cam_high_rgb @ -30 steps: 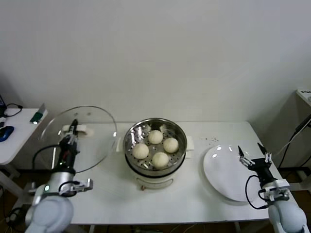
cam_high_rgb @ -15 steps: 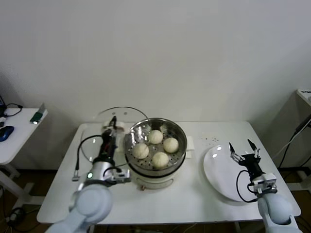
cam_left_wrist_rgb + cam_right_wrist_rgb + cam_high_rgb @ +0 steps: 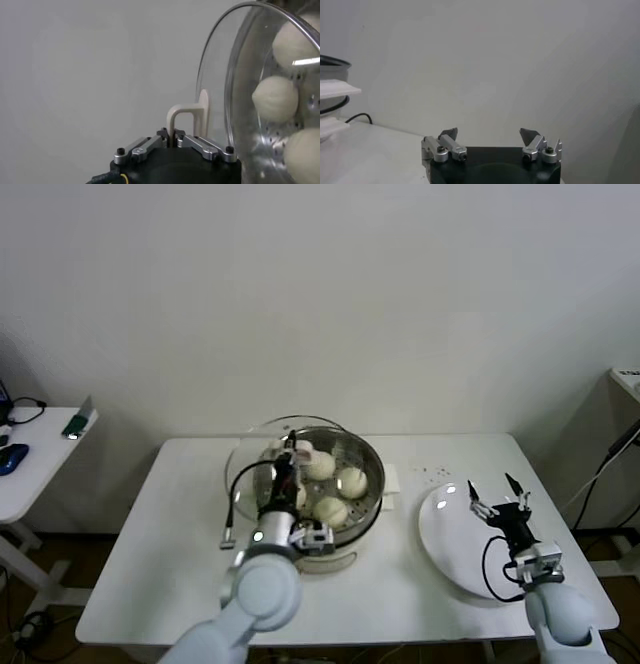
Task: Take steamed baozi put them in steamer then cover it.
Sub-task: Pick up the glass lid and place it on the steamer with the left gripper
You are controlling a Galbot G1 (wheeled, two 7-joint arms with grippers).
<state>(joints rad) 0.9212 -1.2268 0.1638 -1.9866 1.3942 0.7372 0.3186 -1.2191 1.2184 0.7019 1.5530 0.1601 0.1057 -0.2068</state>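
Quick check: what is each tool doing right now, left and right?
Left tool: closed on the white handle of the glass cover, holding it tilted over the steamer.
Right tool: open, holding nothing, above the white plate.

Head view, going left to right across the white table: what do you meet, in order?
Cover held by the left gripper → steamer with baozi → white plate → right gripper, fingers open above the plate's right part.

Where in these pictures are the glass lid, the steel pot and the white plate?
glass lid (image 3: pixel 220 75), left wrist view, on its clear pane.
steel pot (image 3: pixel 372 456), head view, on its right rim.
white plate (image 3: pixel 450 534), head view, on its bare face.
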